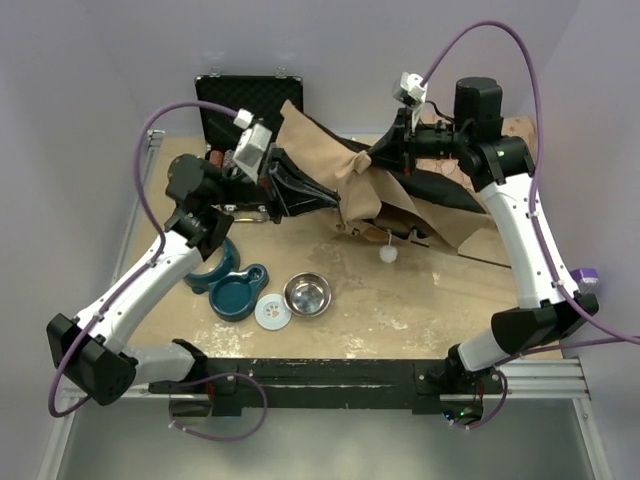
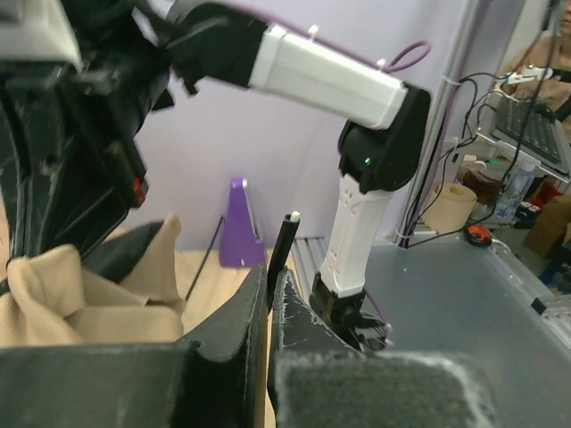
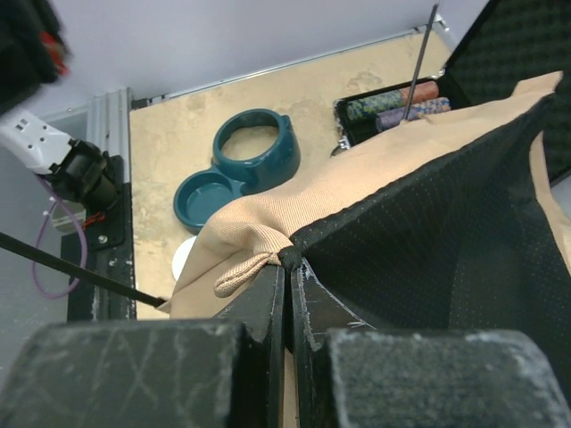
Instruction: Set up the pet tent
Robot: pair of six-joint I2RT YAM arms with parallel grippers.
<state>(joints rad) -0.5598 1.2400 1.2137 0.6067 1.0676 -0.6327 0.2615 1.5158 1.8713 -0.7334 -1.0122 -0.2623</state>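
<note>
The pet tent (image 1: 322, 150) lies collapsed at the back of the table, tan canvas with black lining, and its white pom-pom (image 1: 387, 255) hangs toward the front. In the left wrist view my left gripper (image 2: 270, 278) is shut on a thin black tent pole (image 2: 285, 239) with a white tip, with tan canvas (image 2: 53, 294) bunched to its left. My right gripper (image 3: 288, 269) is shut on a black-bound corner of the tent (image 3: 375, 169), beside a small tan loop (image 3: 239, 273). Seen from above, the two grippers (image 1: 325, 197) (image 1: 372, 160) sit close together at the fabric.
A teal double bowl (image 1: 225, 282), a steel bowl (image 1: 307, 293) and a white disc (image 1: 272, 313) sit front left of the tent. An open black case (image 1: 250, 95) stands at the back left. Another thin pole (image 3: 80, 272) crosses the right wrist view low on the left.
</note>
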